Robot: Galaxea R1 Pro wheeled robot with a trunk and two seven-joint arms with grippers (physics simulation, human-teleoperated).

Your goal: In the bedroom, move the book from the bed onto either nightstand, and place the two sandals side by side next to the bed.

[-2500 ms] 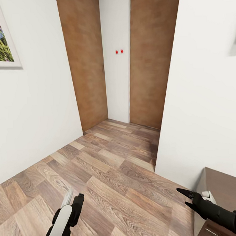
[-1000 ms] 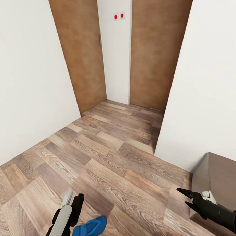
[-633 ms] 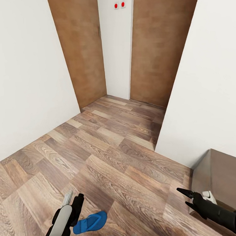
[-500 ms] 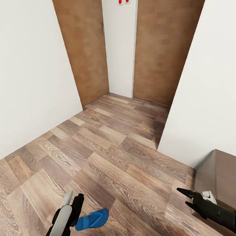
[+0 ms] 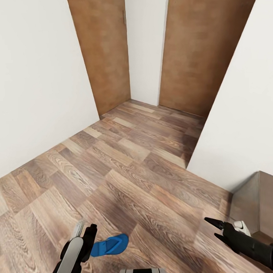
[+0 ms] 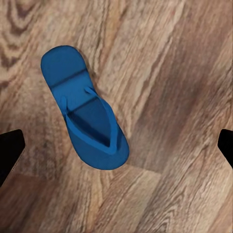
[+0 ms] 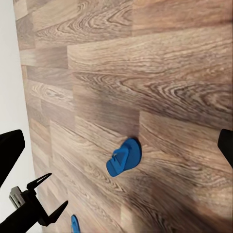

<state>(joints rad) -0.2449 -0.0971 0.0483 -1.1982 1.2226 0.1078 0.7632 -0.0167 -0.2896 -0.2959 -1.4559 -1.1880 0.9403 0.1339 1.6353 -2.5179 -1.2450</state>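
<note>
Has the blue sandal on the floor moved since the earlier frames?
No. The blue sandal keeps its place on the same floor planks; the whole view shifted, doors included, so the camera moved.

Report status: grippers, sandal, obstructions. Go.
Left gripper open above the floor, empty. Right gripper open, empty. Blue sandal flat on planks, strap side up, beneath the left jaws. Nothing blocking it.

L arm (image 5: 72, 256) low, R arm (image 5: 252, 246) low, both jaws apart

The left arm (image 5: 70, 256) has a white smooth shell over black parts, with a thin silver rod. The right arm (image 5: 252, 246) is black with a white piece, ending in pointed black jaws.
</note>
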